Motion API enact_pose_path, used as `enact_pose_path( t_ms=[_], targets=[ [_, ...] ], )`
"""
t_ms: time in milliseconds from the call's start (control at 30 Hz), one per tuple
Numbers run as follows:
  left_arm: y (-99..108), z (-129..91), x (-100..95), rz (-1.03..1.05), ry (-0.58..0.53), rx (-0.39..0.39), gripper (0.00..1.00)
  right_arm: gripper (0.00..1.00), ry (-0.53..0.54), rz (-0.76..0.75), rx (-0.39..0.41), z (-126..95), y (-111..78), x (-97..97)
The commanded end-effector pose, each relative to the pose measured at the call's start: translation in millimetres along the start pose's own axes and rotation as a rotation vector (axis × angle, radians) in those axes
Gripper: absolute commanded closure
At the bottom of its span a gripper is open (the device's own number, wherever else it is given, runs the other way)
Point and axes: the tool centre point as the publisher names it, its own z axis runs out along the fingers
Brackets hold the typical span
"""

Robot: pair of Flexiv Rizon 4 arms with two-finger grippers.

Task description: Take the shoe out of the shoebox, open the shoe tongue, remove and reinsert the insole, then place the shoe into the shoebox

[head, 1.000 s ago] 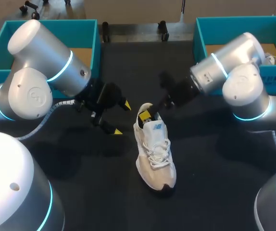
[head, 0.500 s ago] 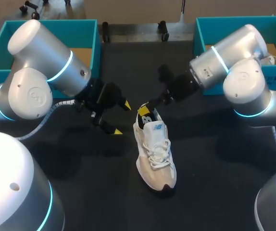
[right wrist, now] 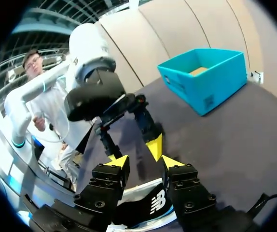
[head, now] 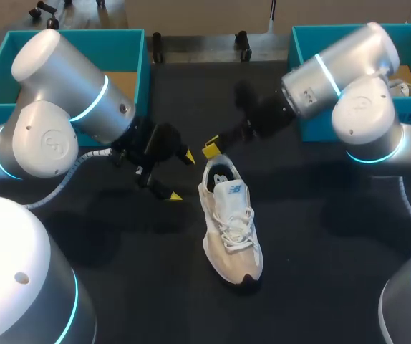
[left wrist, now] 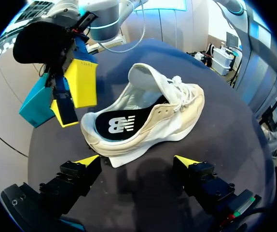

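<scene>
White shoe (head: 230,218) flat on the dark worktop (head: 320,236), heel away, toe toward the robot. Right tool (head: 211,149) just over the heel opening, tips slightly apart, empty (likely nearer for the insole (left wrist: 115,126)). Left tool (head: 179,175) beside the heel, spread wide, holding nothing.

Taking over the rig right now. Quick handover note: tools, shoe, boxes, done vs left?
Left tool: open, empty, with the heel of the shoe just ahead of it.
Right tool: open, empty, above the heel, touching nothing.
The shoe stands on its sole between the arms, tongue lifted, black insole inside.
Left shoebox and right shoebox sit at the far corners.
Done: shoe out, tongue open. Insole cycle: cannot tell. Left: at least boxing the shoe.
</scene>
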Motion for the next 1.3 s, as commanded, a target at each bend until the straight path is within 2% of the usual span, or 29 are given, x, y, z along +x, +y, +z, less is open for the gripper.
enact_pose_path(
  t_ms=[33, 267, 600, 633, 667, 733, 900, 967, 1300],
  targets=[
    [-0.9, 0.1, 0.5, 0.001, 0.0, -0.006, 0.0, 0.64, -0.04, 0.014, -0.02, -12.6, -0.2, 14.1],
    [-0.9, 0.1, 0.5, 0.001, 0.0, -0.006, 0.0, 0.74, -0.1, 0.049, -0.012, -27.8, 3.2, 24.1],
    [-0.9, 0.1, 0.5, 0.001, 0.0, -0.006, 0.0, 0.77, -0.219, 0.137, 0.075, -52.9, 10.8, 31.9],
    [-0.9, 0.1, 0.5, 0.001, 0.0, -0.006, 0.0, 0.79, -0.231, 0.152, 0.087, -54.0, 10.2, 32.3],
    [-0.9, 0.1, 0.5, 0.001, 0.0, -0.006, 0.0, 0.89, -0.239, 0.164, 0.097, -54.4, 9.6, 32.5],
    [-0.9, 0.1, 0.5, 0.001, 0.0, -0.006, 0.0, 1.0, -0.255, 0.184, 0.107, -55.2, 7.5, 32.8],
    [-0.9, 0.1, 0.5, 0.001, 0.0, -0.006, 0.0, 1.0, -0.355, 0.274, 0.187, -57.2, 3.6, 33.1],
    [-0.9, 0.1, 0.5, 0.001, 0.0, -0.006, 0.0, 1.0, -0.471, 0.355, 0.294, -57.5, 2.3, 33.8],
    [-0.9, 0.1, 0.5, 0.001, 0.0, -0.006, 0.0, 1.0, -0.471, 0.355, 0.294, -57.5, 2.3, 33.8]
  ],
)
